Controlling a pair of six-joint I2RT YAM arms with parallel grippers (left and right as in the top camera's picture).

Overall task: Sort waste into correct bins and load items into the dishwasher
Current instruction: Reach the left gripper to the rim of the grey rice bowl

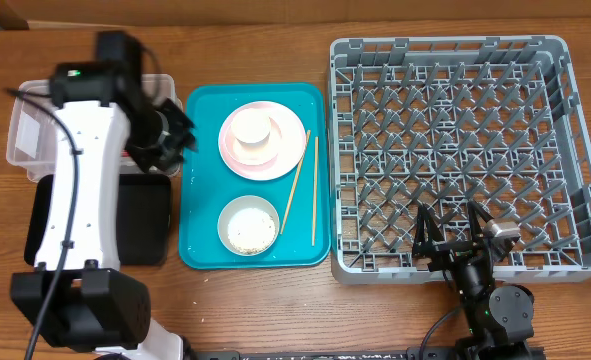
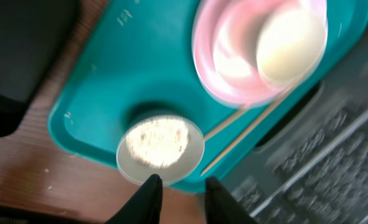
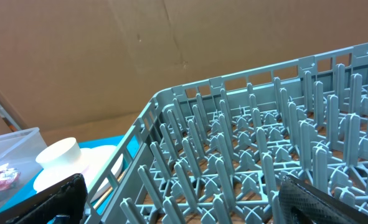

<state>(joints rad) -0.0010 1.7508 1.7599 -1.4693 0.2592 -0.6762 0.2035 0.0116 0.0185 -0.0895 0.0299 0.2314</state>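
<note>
Your grey-green bowl [image 2: 160, 149], its floor covered in white rice grains [image 2: 157, 140], sits just ahead of the left tool [image 2: 182, 182], whose two fingers are nearly closed with nothing between them. Beyond the bowl from that tool lies the pink plate [image 2: 233, 68] with the white cup [image 2: 291, 46] standing on it. The two chopsticks [image 2: 243, 127] run from the plate's edge back toward the tool, passing to the right of the bowl. All of these rest on the teal tray [image 2: 109, 81]. The black tray [image 2: 22, 56] lies ahead and to the left of that tool on the desk [image 2: 22, 180], where a few loose grains are scattered. The clear tub [image 1: 25, 130] is just past the black tray, and your left arm hides much of both from overhead. The dish rack [image 1: 455, 140] stands just beside the teal tray, to the left tool's right. The right tool [image 1: 448, 222] hovers over the rack's near edge, its fingers spread wide and gripping nothing. Off to its left, past the rack wall, you see the cup and plate, and farther left the crumpled red-and-white wrapper [image 3: 0, 180] inside the clear tub.
</note>
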